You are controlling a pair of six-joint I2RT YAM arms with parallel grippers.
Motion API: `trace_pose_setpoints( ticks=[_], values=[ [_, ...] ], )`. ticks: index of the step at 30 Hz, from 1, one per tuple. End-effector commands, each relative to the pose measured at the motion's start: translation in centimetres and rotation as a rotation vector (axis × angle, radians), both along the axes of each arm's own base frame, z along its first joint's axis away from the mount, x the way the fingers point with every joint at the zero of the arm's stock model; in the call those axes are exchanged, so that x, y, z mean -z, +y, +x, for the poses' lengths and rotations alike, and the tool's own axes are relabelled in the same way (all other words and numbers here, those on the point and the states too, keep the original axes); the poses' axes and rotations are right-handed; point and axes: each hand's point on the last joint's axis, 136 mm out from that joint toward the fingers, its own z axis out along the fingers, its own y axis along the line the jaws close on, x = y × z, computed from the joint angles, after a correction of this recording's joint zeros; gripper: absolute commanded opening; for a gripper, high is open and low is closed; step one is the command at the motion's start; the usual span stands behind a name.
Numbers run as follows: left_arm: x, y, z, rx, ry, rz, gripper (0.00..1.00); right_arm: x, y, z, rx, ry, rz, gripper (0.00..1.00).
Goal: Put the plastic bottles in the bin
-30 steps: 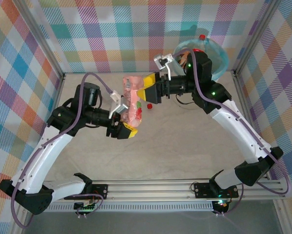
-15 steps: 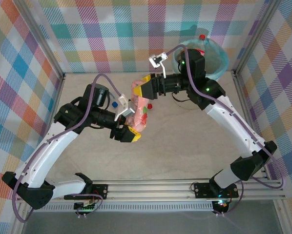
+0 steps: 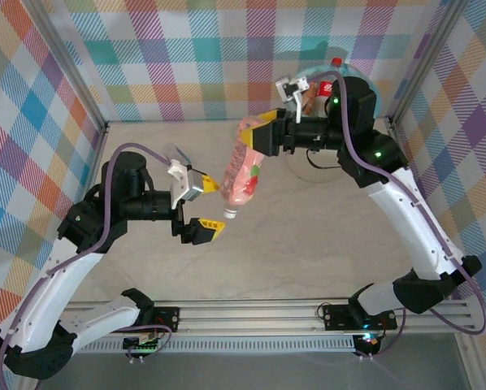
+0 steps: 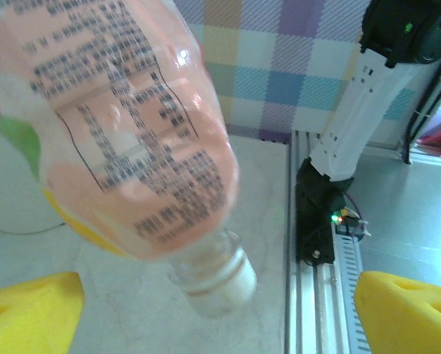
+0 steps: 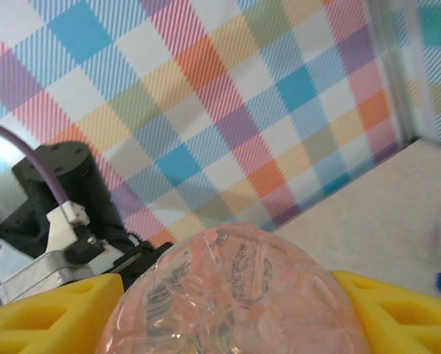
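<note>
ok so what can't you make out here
Inside the bin: top view, the right arm covers most of it.
Print on the bottle: left wrist view, too blurred to read.
Its neck, capped or not: blurred in left wrist view, tiny from top.
How the right pincer grips it: right wrist view, cut by bottom edge.

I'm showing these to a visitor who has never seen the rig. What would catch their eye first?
A pink-labelled bottle hangs neck down in mid-air at the centre, gripped by its base in the right hand. The left hand gapes open just beside its neck, and loud plaid walls frame the teal-lined bin in the far right corner.
</note>
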Motion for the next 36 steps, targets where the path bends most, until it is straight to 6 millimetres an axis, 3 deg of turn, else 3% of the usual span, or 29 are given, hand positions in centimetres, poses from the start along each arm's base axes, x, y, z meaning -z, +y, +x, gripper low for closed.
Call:
trace_pose_setpoints(
  ticks=[1,9,12,14,21,31,36],
  values=[
    [-1.0,0.3,1.2,-0.08,-0.056,-0.033,0.95,-2.6,-3.8,1.6,0.27,-0.159,-0.069,0.58],
    [-0.4,1.3,2.3,-0.181,-0.059,-0.015,0.95,-5.8,-15.2,11.5,1.073,-0.51,-0.476,0.57],
    [0.3,1.6,2.5,-0.207,-0.044,0.004,0.95,-5.2,-18.9,15.2,1.252,-0.521,-0.609,0.55],
    [0.6,1.8,2.4,-0.217,-0.042,0.009,0.95,-4.0,-20.1,17.1,1.292,-0.488,-0.635,0.54],
    [0.9,2.5,2.8,-0.265,-0.056,0.014,0.95,1.7,-19.4,21.4,1.287,-0.379,-0.717,0.56],
    [1.2,3.3,2.8,-0.312,-0.057,0.018,0.95,9.8,-17.6,23.8,1.203,-0.227,-0.769,0.56],
    [1.4,3.3,3.1,-0.325,-0.044,0.011,0.95,13.1,-18.1,25.0,1.207,-0.13,-0.749,0.56]
  ],
)
